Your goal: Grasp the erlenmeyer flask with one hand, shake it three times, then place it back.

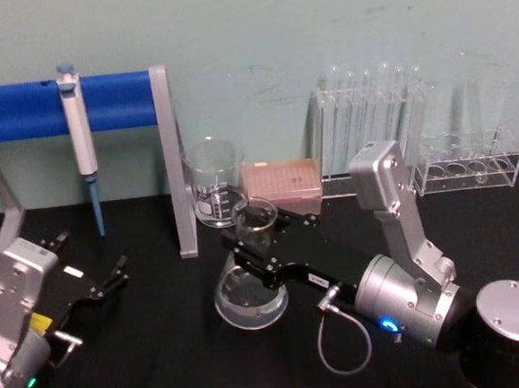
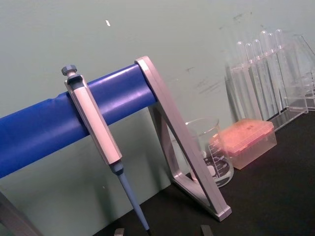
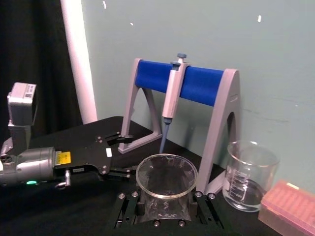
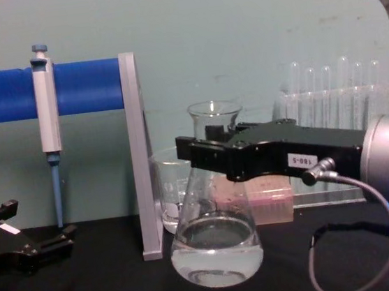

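The erlenmeyer flask [image 1: 249, 295] [image 4: 217, 250], clear glass with a little clear liquid in its wide base, is held upright above mid-table. My right gripper [image 1: 251, 243] [image 4: 204, 155] reaches in from the right. Its black flat fingers are shut on the flask's neck just under the flared lip. The right wrist view looks down into the flask's mouth [image 3: 166, 178] held between the jaws. The base is clear of the black tabletop. My left gripper [image 1: 92, 254] [image 4: 38, 221] [image 3: 130, 156] rests open at the left, well apart from the flask.
A marked glass beaker [image 1: 214, 184] [image 4: 175, 190] stands just behind the flask. Beside the beaker sits a pink tip box [image 1: 281, 181]. The grey stand leg [image 1: 174, 165] and blue bar holding a pipette [image 1: 79, 127] are at left. Test tube racks [image 1: 375, 122] line the back right.
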### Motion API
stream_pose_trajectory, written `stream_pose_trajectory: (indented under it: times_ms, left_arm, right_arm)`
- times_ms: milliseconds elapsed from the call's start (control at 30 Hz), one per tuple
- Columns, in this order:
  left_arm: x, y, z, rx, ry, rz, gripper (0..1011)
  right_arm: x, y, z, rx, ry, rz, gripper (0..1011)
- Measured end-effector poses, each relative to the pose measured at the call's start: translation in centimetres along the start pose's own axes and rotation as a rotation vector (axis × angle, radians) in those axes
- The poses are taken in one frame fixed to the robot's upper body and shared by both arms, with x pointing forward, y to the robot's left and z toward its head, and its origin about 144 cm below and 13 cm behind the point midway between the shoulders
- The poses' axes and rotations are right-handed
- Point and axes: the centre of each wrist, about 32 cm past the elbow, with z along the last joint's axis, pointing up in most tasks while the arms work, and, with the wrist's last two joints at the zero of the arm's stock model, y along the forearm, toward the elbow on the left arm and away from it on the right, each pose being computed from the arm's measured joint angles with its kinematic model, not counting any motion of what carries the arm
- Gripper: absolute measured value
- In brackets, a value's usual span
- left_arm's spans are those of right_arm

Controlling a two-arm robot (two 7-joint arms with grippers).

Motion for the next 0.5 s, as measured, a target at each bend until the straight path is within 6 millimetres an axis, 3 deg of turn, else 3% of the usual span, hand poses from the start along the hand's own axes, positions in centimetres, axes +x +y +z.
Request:
stream_pose_trajectory:
  times_ms: [500]
  left_arm:
    - [0.0,0.0,0.0,0.0,0.0,0.0,1001]
  right_arm:
    - [0.24,-0.09,-0.08,-0.003,0.0,-0.003,451]
